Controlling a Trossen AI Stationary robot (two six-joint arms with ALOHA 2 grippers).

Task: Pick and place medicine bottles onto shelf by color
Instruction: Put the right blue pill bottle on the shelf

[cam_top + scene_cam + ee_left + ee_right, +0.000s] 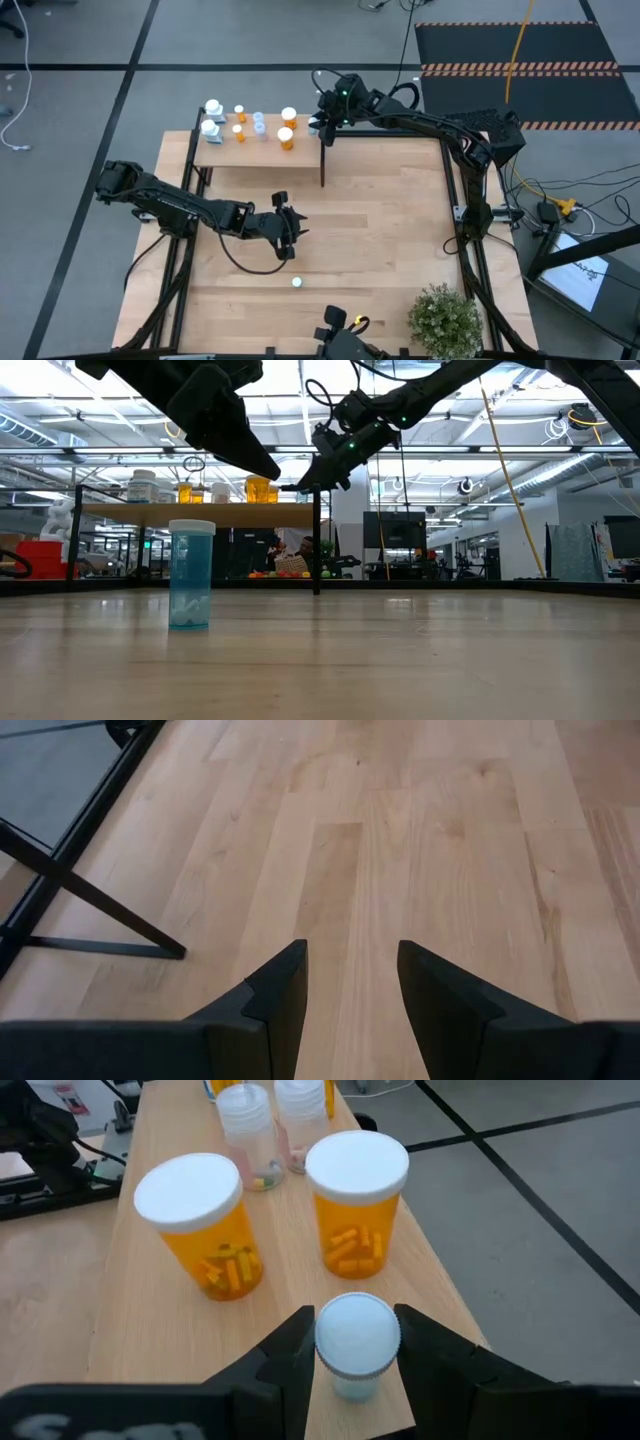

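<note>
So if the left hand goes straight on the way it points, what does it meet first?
Most likely the bare tabletop: past the open left hand only wood shows, nothing in between.

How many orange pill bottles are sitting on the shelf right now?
4. All stand on the shelf: in the high view, two orange bottles at its right end, two more near the middle. None seems hidden.

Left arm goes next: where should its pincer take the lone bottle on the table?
Grip the blue bottle on its round body just under the white cap, coming straight down. It stands upright and apart from everything, and the left pincer hovers open beside it.
</note>
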